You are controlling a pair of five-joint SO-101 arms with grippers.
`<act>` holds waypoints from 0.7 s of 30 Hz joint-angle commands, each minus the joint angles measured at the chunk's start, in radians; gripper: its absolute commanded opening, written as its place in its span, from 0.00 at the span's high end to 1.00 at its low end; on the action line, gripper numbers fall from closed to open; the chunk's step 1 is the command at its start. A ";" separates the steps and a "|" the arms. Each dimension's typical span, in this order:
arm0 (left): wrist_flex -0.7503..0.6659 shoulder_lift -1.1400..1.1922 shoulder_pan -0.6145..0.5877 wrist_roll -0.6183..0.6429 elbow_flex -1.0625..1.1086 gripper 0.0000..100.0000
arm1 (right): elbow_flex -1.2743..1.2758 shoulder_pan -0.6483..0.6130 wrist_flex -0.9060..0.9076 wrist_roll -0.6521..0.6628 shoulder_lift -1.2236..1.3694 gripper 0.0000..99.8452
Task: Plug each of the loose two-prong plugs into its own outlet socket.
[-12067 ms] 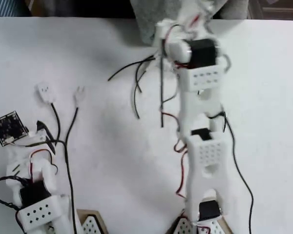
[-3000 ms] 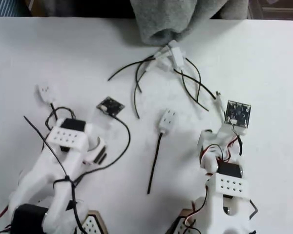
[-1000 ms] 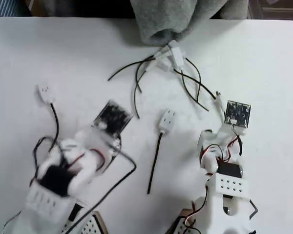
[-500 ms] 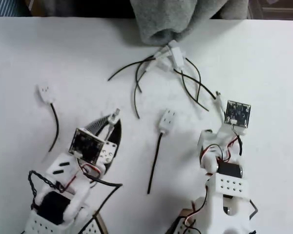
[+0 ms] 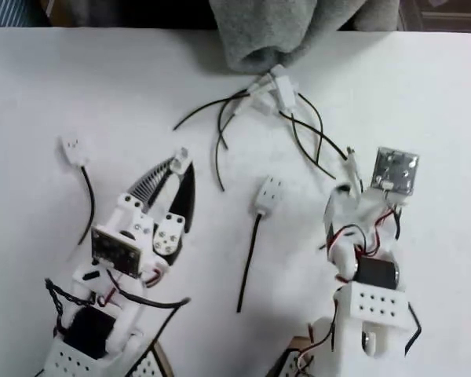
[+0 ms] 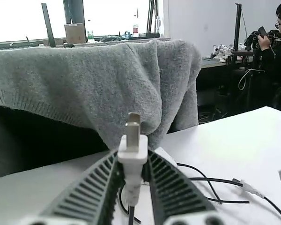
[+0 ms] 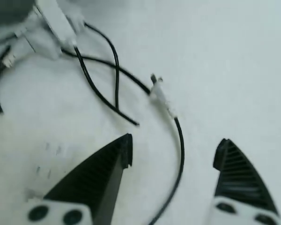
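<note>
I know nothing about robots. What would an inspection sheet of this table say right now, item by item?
Surface: white table, flat.
Job's things: one two-prong plug is in a gripper, prongs pointing outward. A second plug lies loose. An outlet socket and a second socket lie on the table with nothing plugged in. A white bundle is too blurred to identify.
Clutter: nothing seen.
Grippers: the left gripper is shut on the two-prong plug. The right gripper is open near the second plug.
Cables: a black cord trails from the second socket. Other cords cross near the white bundle.
Surroundings: a grey sweater is draped at the table's far edge.
</note>
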 commanded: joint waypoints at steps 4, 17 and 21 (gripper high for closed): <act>-0.026 -0.012 0.007 0.038 -0.006 0.98 | -0.298 -0.285 0.071 0.012 -0.280 0.95; -0.026 -0.012 0.007 0.038 -0.006 0.98 | -0.499 -0.892 0.096 0.292 -0.087 0.98; -0.026 -0.012 0.007 0.038 -0.006 0.98 | -0.589 -0.895 0.096 0.321 0.048 0.98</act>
